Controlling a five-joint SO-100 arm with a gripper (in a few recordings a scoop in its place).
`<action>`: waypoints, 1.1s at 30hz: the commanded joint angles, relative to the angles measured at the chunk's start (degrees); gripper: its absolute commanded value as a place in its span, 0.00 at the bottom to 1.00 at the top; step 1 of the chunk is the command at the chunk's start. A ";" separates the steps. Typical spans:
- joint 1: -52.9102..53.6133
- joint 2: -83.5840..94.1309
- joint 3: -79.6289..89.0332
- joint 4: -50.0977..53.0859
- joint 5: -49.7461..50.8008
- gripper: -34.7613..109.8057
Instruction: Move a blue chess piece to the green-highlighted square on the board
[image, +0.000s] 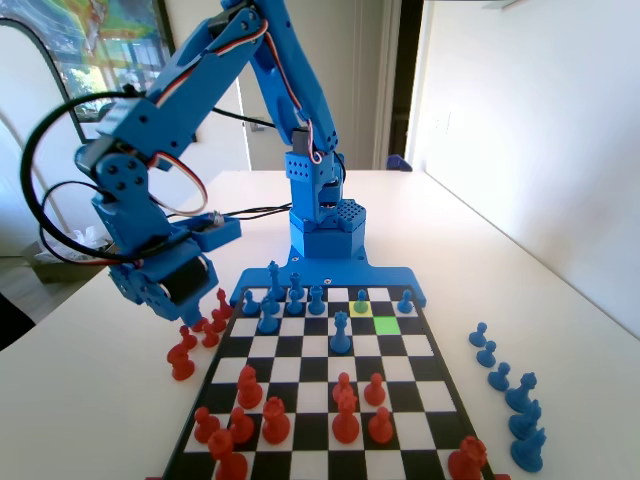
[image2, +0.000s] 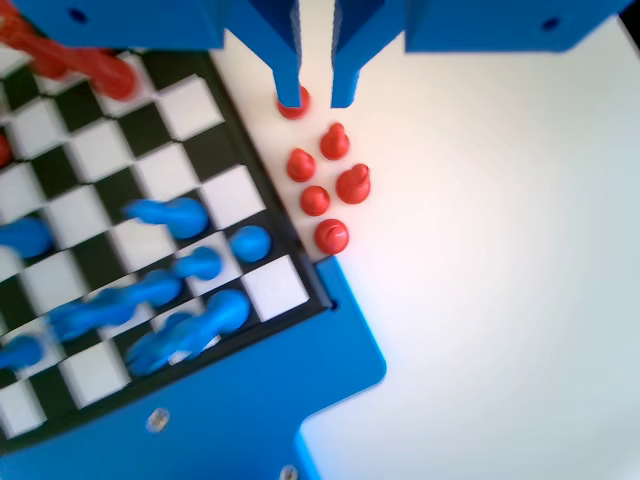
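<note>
Off-board, hand (image2: 316, 97) narrowly parted over red pawns (image2: 330, 190) on the table, board (image: 330, 400) beside, no readable writing

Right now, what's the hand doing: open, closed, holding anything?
Hand: open, jaws slightly apart and holding nothing, over the captured red pieces on the table beside the board.

- No words, numbers or signs can be read anywhere (not on the board (image: 330, 385), not on the pieces, not on the table (image: 540, 260)).
</note>
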 joint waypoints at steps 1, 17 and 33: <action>-4.22 11.95 -3.34 5.71 -0.18 0.26; -28.39 36.39 16.35 3.78 8.44 0.25; -39.46 50.98 45.09 -11.87 10.90 0.25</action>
